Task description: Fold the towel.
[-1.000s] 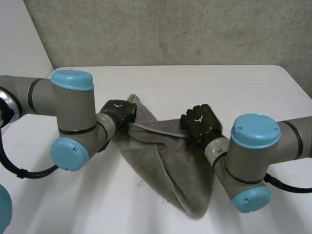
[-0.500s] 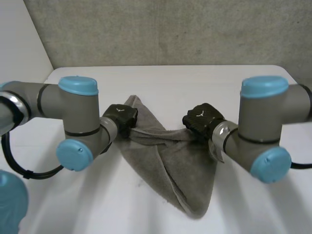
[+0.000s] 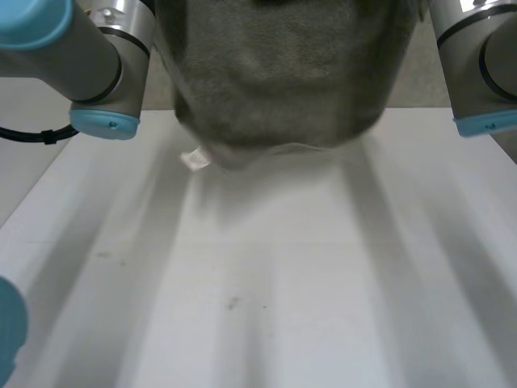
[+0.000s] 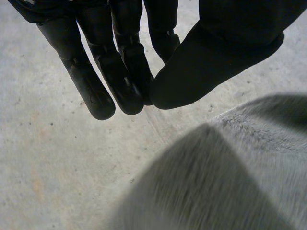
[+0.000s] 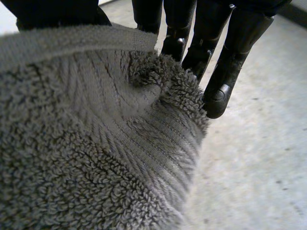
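Because the towel is thick looped terry, I judge it soft and limp, light enough to lift yet with some drag in its hanging weight. It will sag and swing rather than keep a shape, and its pile should grip well. My right hand is clamped on it, with a bunch of cloth just under the flat woven hem pinched between thumb and fingers. Towel cloth also lies just beside my left hand, but I cannot tell whether that hand has hold of any of it. The hem is where I would take hold, since it looks firmer than the pile and marks the true edge.

The towel hangs in the air between my two hands, well above the table. Its lower edge curves, with a small label at the end nearer my left hand. Beneath both hands the tabletop is bare and wide, giving open room to lower the cloth and lay it flat. My left arm and right arm flank the cloth closely, so a sideways swing could brush it against them.
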Available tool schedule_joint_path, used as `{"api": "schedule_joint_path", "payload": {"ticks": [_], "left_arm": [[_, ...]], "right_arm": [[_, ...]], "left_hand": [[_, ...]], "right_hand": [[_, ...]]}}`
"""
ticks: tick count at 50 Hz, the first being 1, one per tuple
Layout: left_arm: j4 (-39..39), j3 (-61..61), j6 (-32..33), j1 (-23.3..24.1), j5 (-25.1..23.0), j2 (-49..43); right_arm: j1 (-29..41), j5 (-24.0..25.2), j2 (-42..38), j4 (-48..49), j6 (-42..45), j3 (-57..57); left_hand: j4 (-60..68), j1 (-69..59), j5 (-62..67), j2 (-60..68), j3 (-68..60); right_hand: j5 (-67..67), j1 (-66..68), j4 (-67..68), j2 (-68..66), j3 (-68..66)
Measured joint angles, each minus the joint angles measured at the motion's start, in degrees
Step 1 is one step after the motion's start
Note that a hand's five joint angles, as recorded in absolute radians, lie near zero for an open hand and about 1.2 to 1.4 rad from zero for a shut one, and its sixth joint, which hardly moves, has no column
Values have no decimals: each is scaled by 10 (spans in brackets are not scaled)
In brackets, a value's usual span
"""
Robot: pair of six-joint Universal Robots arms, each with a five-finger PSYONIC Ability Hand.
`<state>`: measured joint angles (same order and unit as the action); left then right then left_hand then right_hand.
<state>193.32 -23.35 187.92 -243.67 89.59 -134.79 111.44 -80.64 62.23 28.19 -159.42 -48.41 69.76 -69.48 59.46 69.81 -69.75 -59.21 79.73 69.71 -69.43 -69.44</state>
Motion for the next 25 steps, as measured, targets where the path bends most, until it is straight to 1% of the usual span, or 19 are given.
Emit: {"api": "schedule_joint_path", "payload": {"ticks": [2,4,5,6,8,9,12,13,16,18,20,21,22,23,24,25], "left_arm": [[-16,-55,-27,-4,0,29],[-31,-87,-35,-5,-1,41],[-56,-135,-40,-6,-2,57],[-67,-155,-42,-7,-2,63],[-88,-198,-44,-7,-3,74],[-114,-260,-44,-8,-4,89],[-139,-344,-40,-6,-6,108],[-148,-397,-36,-4,-7,118],[-151,-494,-26,1,-8,135],[-148,-514,-24,2,-8,138],[-136,-561,-18,8,-8,145],[-122,-583,-15,10,-8,146],[-116,-588,-15,11,-8,147],[-103,-598,-15,12,-7,147],[-92,-602,-15,12,-7,148],[-86,-604,-15,12,-7,147]], "right_arm": [[1,22,12,-30,-7,-30],[2,34,12,-57,-7,-40],[3,39,11,-70,-7,-43],[4,51,6,-108,-6,-50],[4,60,-1,-144,-4,-55],[5,68,-11,-190,-2,-60],[5,75,-23,-245,3,-67],[5,79,-34,-289,10,-77],[5,81,-46,-351,29,-99],[5,81,-48,-361,34,-106],[5,81,-50,-386,53,-130],[5,81,-48,-396,65,-151],[5,80,-46,-398,68,-158],[5,80,-41,-399,74,-172],[5,80,-35,-399,78,-183],[5,80,-32,-398,80,-189]], "left_hand": [[0,0,0,0,0],[0,0,0,0,0],[0,0,0,0,0],[0,0,0,0,0],[0,0,0,0,0],[0,0,0,0,0],[0,0,0,0,0],[0,0,0,0,0],[0,0,0,0,0],[0,0,0,0,0],[0,0,0,0,0],[-94,97,-88,-100,99],[-114,120,-109,-122,121],[-166,173,-162,-177,165],[-243,247,-239,-243,242],[-278,279,-275,-283,281]], "right_hand": [[0,0,0,0,0],[0,0,0,0,0],[0,0,0,0,0],[-1,0,0,0,0],[-1,0,0,0,0],[-1,0,0,0,0],[-1,0,0,0,0],[-1,0,0,0,0],[-1,0,0,0,0],[-1,0,0,0,0],[-1,0,0,0,0],[-1,0,0,0,0],[-1,0,0,0,0],[-1,0,0,0,0],[-1,0,0,0,0],[-1,0,0,0,0]]}}
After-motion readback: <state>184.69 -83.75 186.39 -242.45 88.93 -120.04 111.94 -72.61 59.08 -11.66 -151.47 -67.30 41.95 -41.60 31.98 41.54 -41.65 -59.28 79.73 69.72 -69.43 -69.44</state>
